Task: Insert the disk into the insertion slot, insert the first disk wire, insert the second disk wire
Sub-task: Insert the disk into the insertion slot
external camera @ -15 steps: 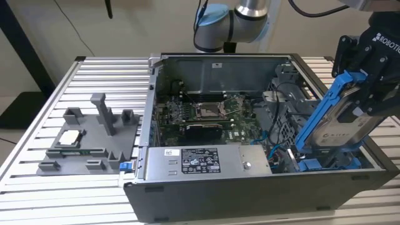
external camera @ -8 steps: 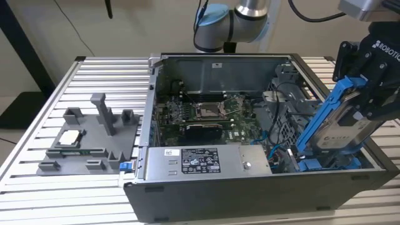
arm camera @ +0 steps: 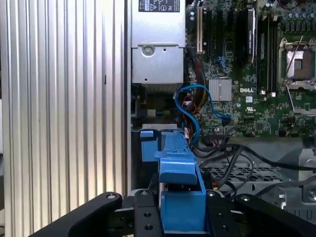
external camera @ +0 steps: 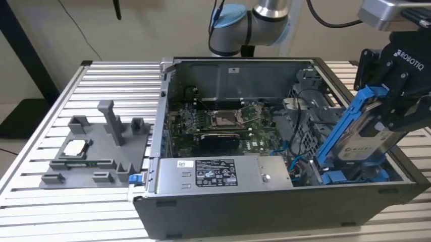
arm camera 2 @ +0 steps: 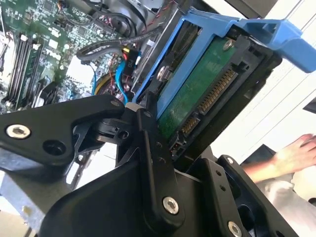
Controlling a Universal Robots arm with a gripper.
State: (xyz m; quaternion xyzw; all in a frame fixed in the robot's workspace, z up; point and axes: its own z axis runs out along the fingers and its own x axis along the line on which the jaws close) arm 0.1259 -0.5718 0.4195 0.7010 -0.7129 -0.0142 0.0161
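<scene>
At right of frame, the black gripper [external camera: 389,117] pinches the stiff, probably fragile silver-grey hard drive in its blue plastic carrier [external camera: 368,142] by the carrier's edges.

disk [external camera: 369,138]: was silver-grey with a white label, framed in bright blue.
gripper [external camera: 397,113]: was black.
motherboard [external camera: 225,118]: was green.
case [external camera: 269,214]: was dark grey.
table [external camera: 40,217]: was pale silver, ribbed in stripes.
cable [arm camera: 190,106]: was blue.
fixture tray [external camera: 124,156]: was mid grey.

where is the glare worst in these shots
Second wrist view: the table past the disk washes out to white. First wrist view: the table's ribs carry bright streaks. Exterior view: soft even light, no hard glare on the computer case.
</scene>
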